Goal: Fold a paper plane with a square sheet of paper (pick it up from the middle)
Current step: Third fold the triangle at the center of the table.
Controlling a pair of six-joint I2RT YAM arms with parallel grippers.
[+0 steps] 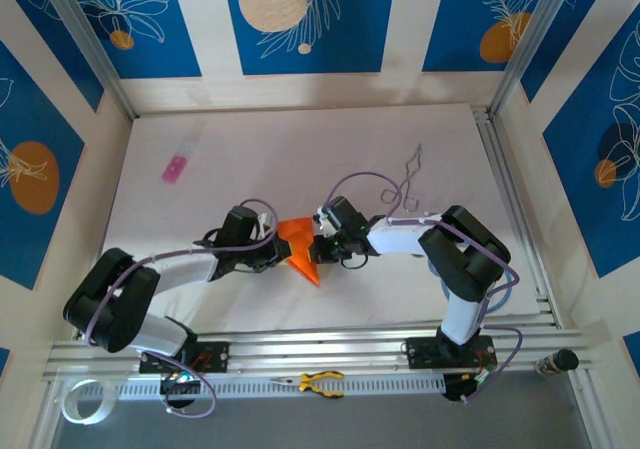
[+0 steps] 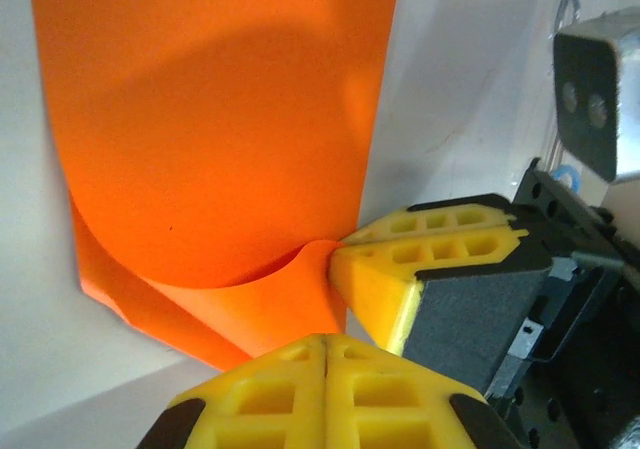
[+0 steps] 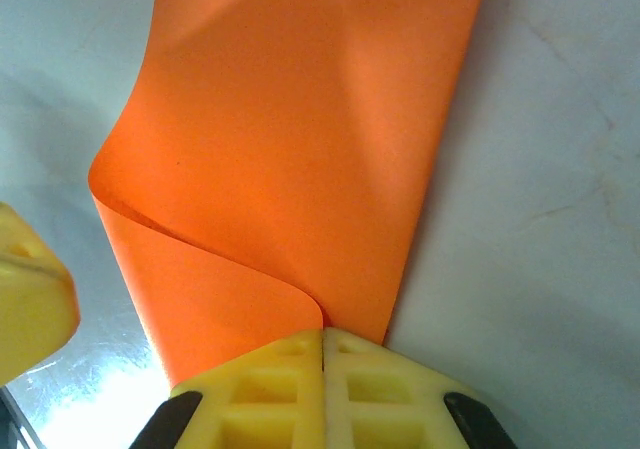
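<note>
we find the square sheet of paper (image 1: 296, 241) doubled over on the surface (image 1: 300, 159), the right gripper (image 3: 323, 344) jaws clenched on its curled edge, evidently to pin the fold, and the left gripper (image 2: 325, 354) jaws clenched just beside the sheet, grasp unconfirmed.

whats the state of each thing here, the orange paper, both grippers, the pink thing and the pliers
square sheet of paper: doubled over in a loose curl, fold not pressed flat
right gripper: shut, pinching the sheet at the curl
left gripper: shut, at the sheet's edge; whether it grips cannot be told
pink object: lying flat at the far left, untouched
pliers: lying at the near edge, untouched
</note>
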